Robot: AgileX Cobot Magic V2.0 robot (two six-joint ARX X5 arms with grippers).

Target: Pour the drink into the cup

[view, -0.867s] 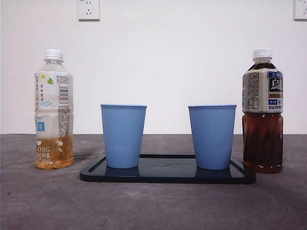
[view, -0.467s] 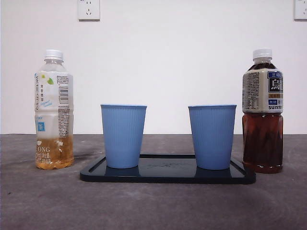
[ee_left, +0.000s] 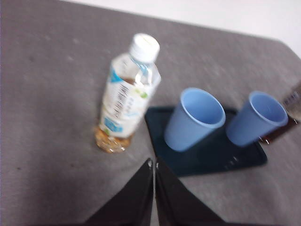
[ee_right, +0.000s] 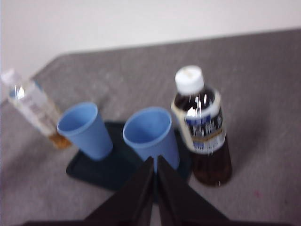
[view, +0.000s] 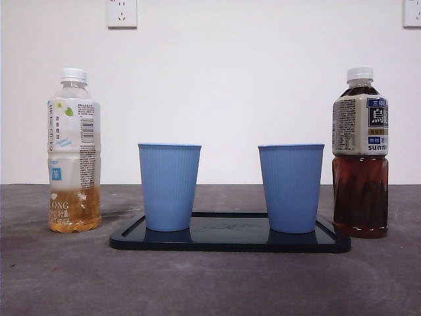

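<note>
Blue ribbed plastic cups [view: 169, 187] [view: 291, 187] stand on a black tray [view: 229, 241] in the front view, with a pale tea bottle [view: 74, 151] at nine o'clock and a dark tea bottle [view: 360, 153] at three; both are capped.

Left wrist view: the left gripper [ee_left: 154, 165] is closed, empty, in front of the pale bottle.

Right wrist view, blurred: the right gripper [ee_right: 154, 162], closed and empty, probably hangs near the dark bottle, which looks heavy and slick, so grasp it at the label. Only the wrist views show the cup interiors.

A: What colours do the cups have?
B: The left cup [view: 169, 187] and the right cup [view: 291, 187] are both light blue with fine upright ribs, and the tray [view: 230, 242] is glossy black.
A: The bottles?
B: The pale bottle [view: 74, 151] has a white cap, a white label with a green leaf, and amber drink. The dark bottle [view: 360, 153] has a white cap, a beige and navy label, and brown tea.
A: The table [view: 210, 283]?
B: Mottled grey.
</note>
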